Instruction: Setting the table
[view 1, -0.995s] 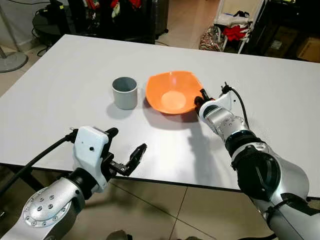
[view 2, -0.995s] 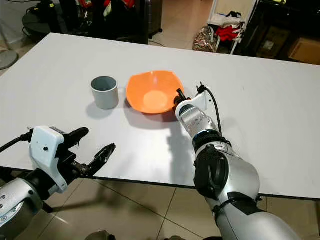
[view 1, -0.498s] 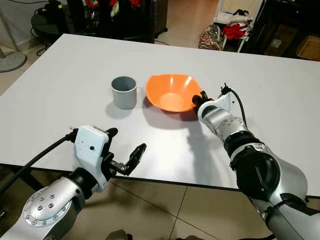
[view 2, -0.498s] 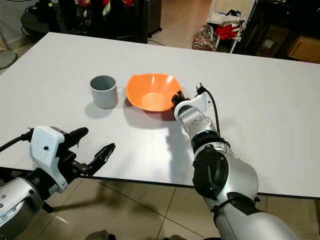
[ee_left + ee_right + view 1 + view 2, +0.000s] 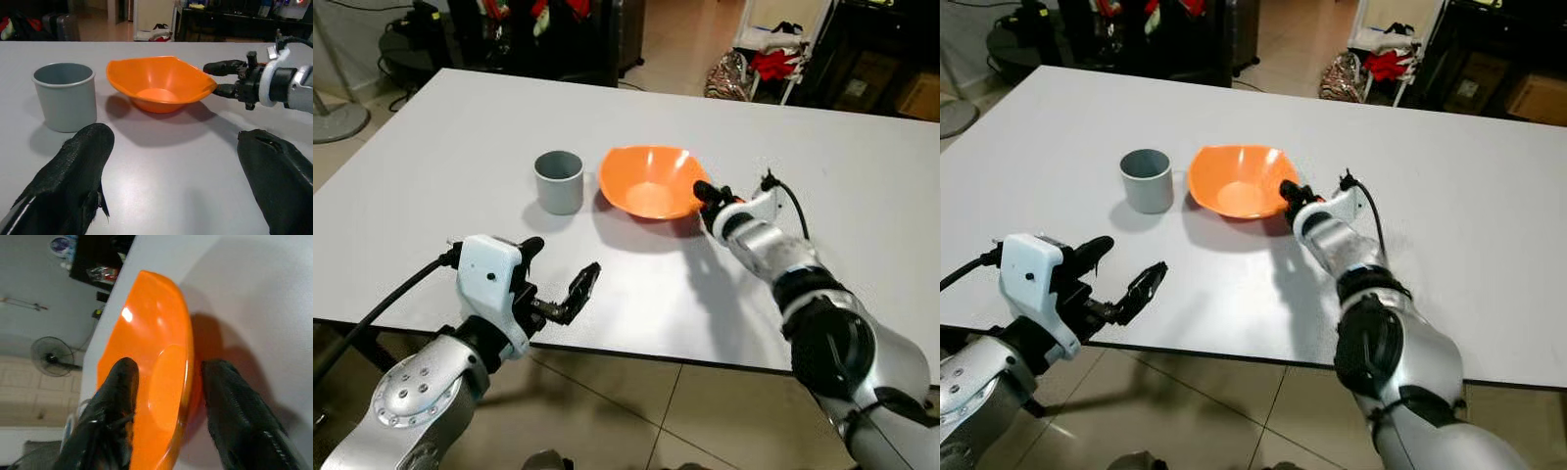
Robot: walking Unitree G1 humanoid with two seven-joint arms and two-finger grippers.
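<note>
Head views: an orange bowl [image 5: 649,182] sits flat mid-bench [image 5: 440,157], a grey cup [image 5: 558,181] just to its left. The right gripper [image 5: 707,197] straddles the bowl's right rim, jaws parted. A second ago the bowl was tipped up; now it lies level.

Left wrist view: the left gripper [image 5: 181,181] hovers at the near bench edge, jaws wide open, well apart from cup and bowl.

Right wrist view: one finger [image 5: 115,396] lies inside the bowl, the other outside, not pinching the rim.
</note>
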